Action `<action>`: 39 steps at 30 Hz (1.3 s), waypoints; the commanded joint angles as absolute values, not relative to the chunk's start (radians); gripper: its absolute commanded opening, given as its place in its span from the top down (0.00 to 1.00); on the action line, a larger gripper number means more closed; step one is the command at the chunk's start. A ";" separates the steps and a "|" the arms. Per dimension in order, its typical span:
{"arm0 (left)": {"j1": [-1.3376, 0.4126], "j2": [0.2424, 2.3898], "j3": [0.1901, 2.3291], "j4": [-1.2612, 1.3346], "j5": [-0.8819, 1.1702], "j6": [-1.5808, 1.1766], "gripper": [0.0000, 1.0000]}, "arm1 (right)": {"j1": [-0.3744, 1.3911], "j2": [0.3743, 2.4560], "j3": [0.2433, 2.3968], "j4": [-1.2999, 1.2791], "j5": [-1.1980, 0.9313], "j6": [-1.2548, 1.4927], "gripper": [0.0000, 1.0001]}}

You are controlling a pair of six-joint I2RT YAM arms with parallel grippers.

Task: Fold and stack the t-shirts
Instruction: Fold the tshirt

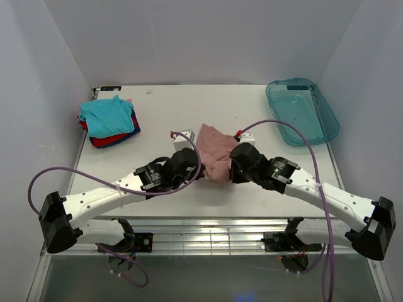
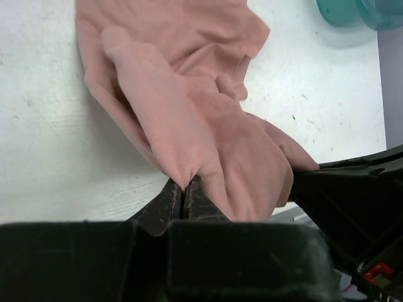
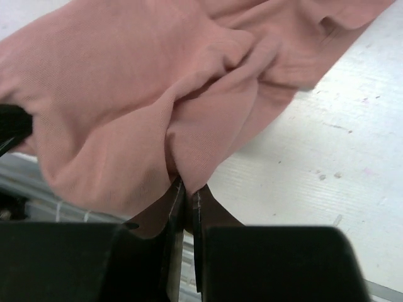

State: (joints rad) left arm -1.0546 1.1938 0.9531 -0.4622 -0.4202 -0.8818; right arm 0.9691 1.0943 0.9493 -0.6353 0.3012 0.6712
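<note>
Stack, far left: folded shirts point(image 1: 108, 123), teal on top with red and dark blue under it, near the back-left corner of the table point(image 1: 164, 107).
Left gripper point(image 2: 182, 190): jaws shut on a pinch of the near edge of the pink shirt point(image 2: 189, 113).
Pink shirt, position: bunched and unfolded at mid-table between the two arms, well apart from the stack.
Right gripper point(image 3: 187, 189): jaws closed on another fold of the same near edge.
Tray point(image 1: 302, 110): back right, not involved.
Step in hand: both grips are set. I judge that spreading the shirt flat comes before any fold.
Next move calls for: lifting and drawing the two grips apart evenly, so the cloth opens without slipping out.
Top view only: stack, whole tray and overall layout; the fingertips are hidden under the wrists.
Wrist views only: cloth clamped between the fingertips, with wrinkles running into each pinch.
</note>
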 commanded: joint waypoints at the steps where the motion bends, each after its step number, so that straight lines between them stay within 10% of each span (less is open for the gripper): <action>1: -1.025 1.229 0.985 -0.431 -0.526 -0.822 1.00 | 0.968 1.173 1.026 -0.666 0.496 0.657 0.92; 35: -0.626 1.933 1.423 -0.043 -0.135 -0.508 1.00 | 0.589 1.649 1.264 -0.440 0.535 0.402 0.92; 39: -0.626 1.991 1.563 -0.127 -0.201 -0.473 0.35 | 0.575 1.695 1.359 -0.446 0.610 0.380 0.62</action>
